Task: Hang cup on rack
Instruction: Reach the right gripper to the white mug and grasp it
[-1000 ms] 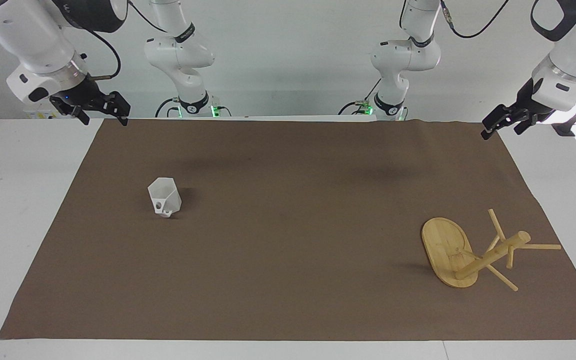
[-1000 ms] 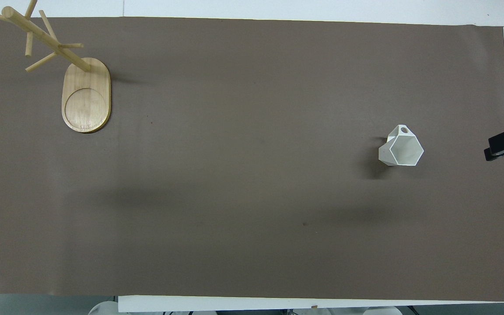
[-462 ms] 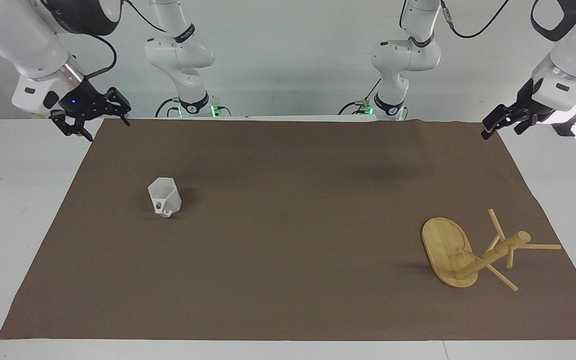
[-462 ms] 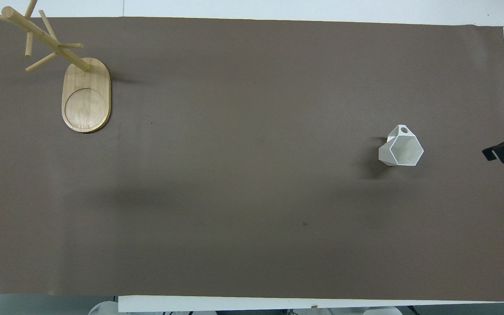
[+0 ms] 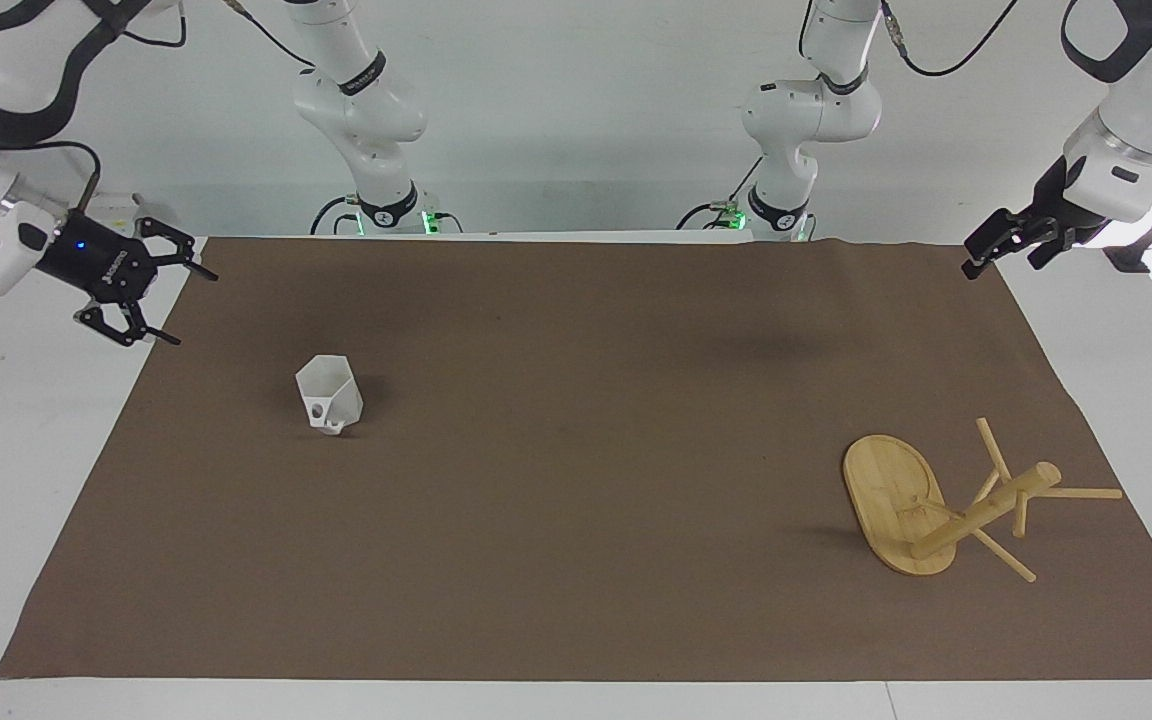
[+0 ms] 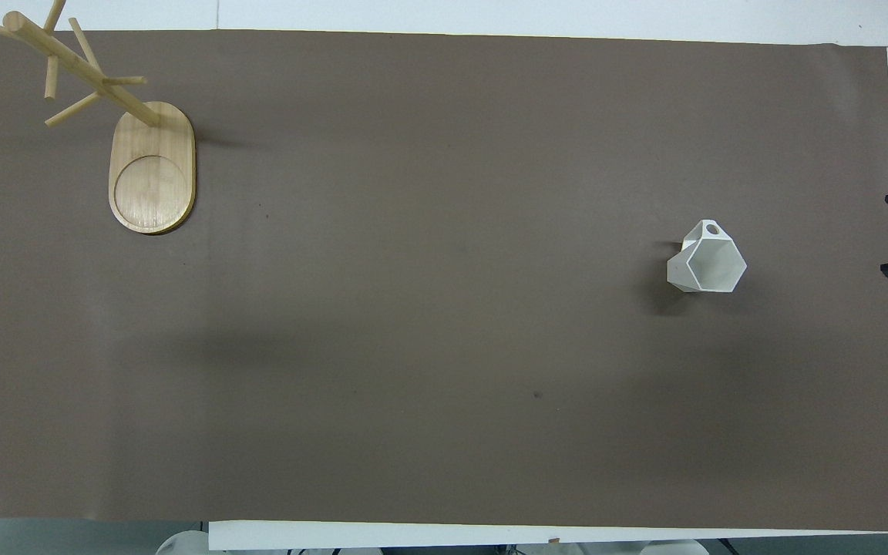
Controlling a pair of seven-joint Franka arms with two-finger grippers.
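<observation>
One cup (image 5: 329, 395) left of center, one rack (image 5: 946, 505) lower right. The right gripper (image 5: 171, 300) moved down, fingers now wide open. The left gripper (image 5: 998, 245) waits, open; how wide unclear.

The right gripper (image 5: 168, 300) has swung down over the mat's edge, fingers now spread

No readable text on anything in either view.

The right gripper (image 5: 178, 300), at the upper left of the facing view, carries a pale mark on its black body that may be a brand name, but no letters can be made out. The black bands on the arm bases along the top edge bear small print that is equally illegible.
</observation>
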